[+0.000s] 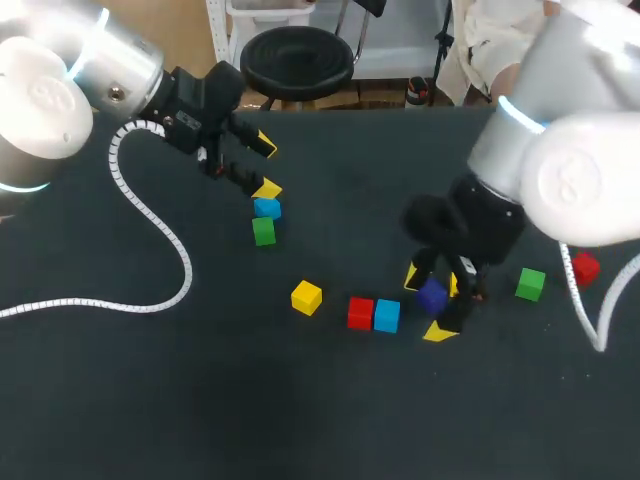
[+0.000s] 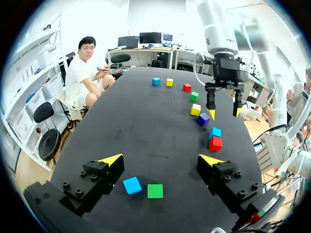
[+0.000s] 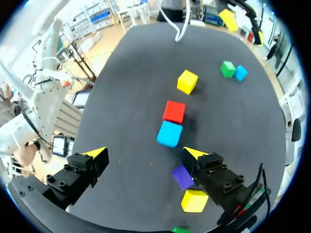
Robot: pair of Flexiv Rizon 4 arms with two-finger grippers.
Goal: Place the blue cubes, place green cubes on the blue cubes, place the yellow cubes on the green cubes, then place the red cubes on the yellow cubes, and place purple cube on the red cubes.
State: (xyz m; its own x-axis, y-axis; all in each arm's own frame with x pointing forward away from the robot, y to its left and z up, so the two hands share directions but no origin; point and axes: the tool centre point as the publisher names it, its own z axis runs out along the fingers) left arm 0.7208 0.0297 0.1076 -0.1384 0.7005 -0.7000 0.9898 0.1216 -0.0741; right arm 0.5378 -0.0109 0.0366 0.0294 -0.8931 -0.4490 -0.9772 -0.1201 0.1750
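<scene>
- Small, sharp-edged plain cubes on a matte black table [image 1: 150, 400].
- Left jaws: spread wide, gripping nothing. A blue cube [image 2: 132, 185] and a green cube [image 2: 155, 191] lie side by side between them.
- Right jaws: wide open too (empty). The purple cube [image 3: 182, 176] lies just inside one finger, with a yellow cube [image 3: 194, 200] beside it.
- Ahead of them, a red cube [image 3: 174, 111] touches a second blue cube [image 3: 169, 133].

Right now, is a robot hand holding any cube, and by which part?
Nothing is held. The open left hand is above a blue cube and green cube; the purple cube sits beside one finger of the open right hand.
</scene>
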